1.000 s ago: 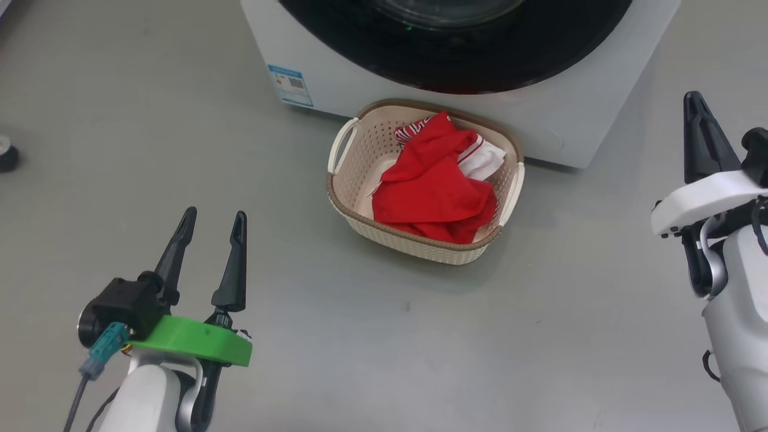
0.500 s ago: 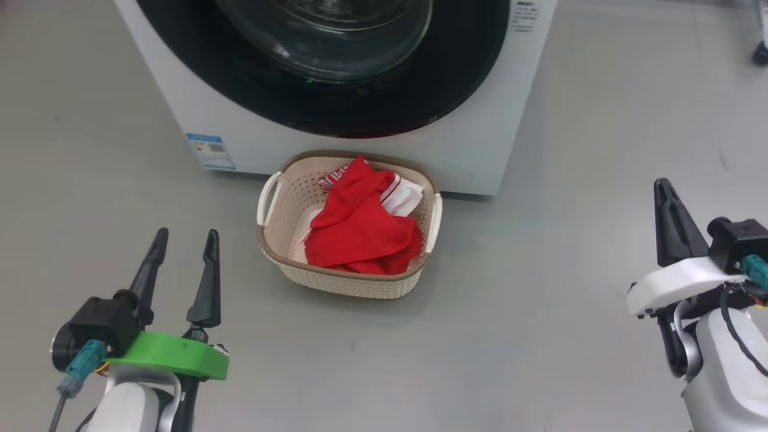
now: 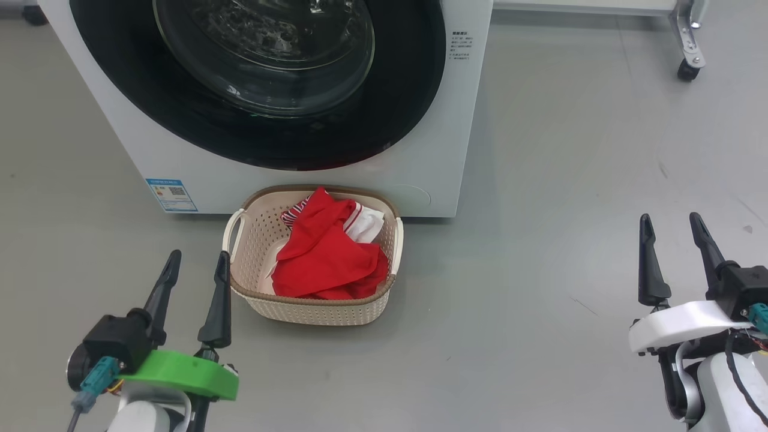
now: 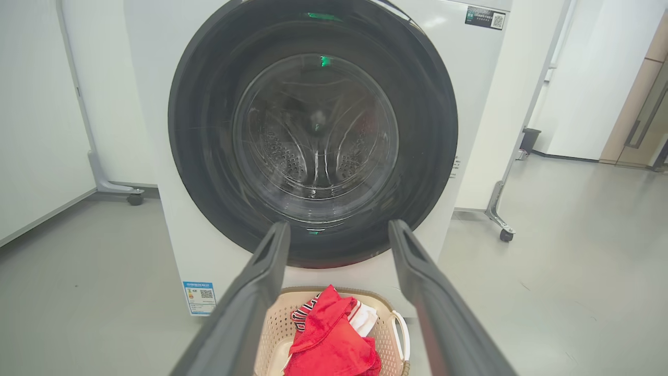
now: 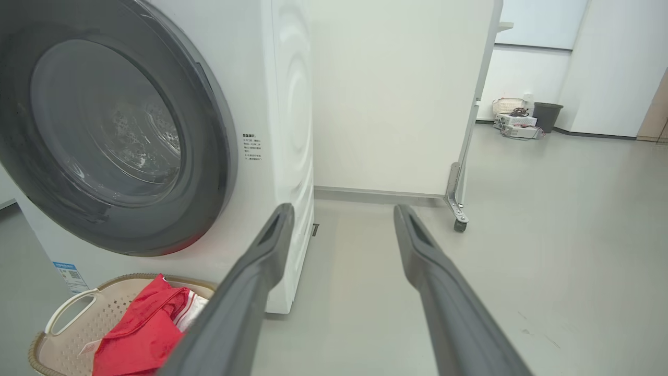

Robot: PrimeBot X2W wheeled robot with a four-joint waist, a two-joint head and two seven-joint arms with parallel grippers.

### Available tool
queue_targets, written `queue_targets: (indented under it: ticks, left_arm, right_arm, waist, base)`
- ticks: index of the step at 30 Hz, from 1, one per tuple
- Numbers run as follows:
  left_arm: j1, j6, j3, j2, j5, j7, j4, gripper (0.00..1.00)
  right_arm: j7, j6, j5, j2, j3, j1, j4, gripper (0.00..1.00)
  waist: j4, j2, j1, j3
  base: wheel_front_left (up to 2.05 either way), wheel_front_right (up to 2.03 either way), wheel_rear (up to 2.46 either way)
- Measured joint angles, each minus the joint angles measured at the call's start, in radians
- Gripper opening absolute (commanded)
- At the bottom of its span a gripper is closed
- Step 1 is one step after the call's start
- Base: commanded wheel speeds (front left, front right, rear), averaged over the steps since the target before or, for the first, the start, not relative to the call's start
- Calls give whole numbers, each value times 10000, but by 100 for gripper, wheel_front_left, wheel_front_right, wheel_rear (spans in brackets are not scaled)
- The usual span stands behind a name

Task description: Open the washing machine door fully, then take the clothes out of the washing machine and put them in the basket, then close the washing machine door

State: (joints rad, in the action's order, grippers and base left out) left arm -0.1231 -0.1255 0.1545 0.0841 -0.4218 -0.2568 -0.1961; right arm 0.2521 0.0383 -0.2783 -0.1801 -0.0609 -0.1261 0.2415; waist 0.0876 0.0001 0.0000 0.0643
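On the grey floor [image 3: 540,336], at the foot of the washing machine [image 3: 432,150], we entered the following.

- Item: the basket [image 3: 312,312], cream with a brown rim, standing just before the machine's front panel, below the door. Whether the two touched we could not tell.
- Item: the clothes [image 3: 324,264], red with white trim, heaped inside the basket toward its right side.
- Item: the washing machine door [image 3: 252,135], black-rimmed, lying shut and flush in the front, the drum visible through its glass.
- Item: a blue sticker [image 3: 171,195] at the panel's lower left corner.
- Item: left jaws, spread wide and empty, beside the basket's left end.
- Item: right jaws, likewise wide and empty, well apart from the basket over bare floor.
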Motion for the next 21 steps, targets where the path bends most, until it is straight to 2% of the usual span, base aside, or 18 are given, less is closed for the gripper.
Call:
queue_targets:
  ticks: [10, 13, 21]
  left_arm:
    - [220, 0, 190, 75, -2, 0, -255, 100]
    - [220, 0, 142, 82, -376, 0, -244, 100]
    - [221, 0, 180, 73, -543, 0, -244, 100]
  right_arm:
    - [0, 84, 186, 94, 90, 695, -844, 100]
    - [0, 84, 236, 157, 40, 779, -959, 100]
    - [0, 148, 276, 157, 111, 1174, -1239, 100]
  waist:
    - [-240, 0, 0, -149]
    - [-308, 0, 0, -146]
    - [-466, 0, 0, -134]
  base:
    - [0, 0, 0]
    - [0, 0, 0]
    - [0, 0, 0]
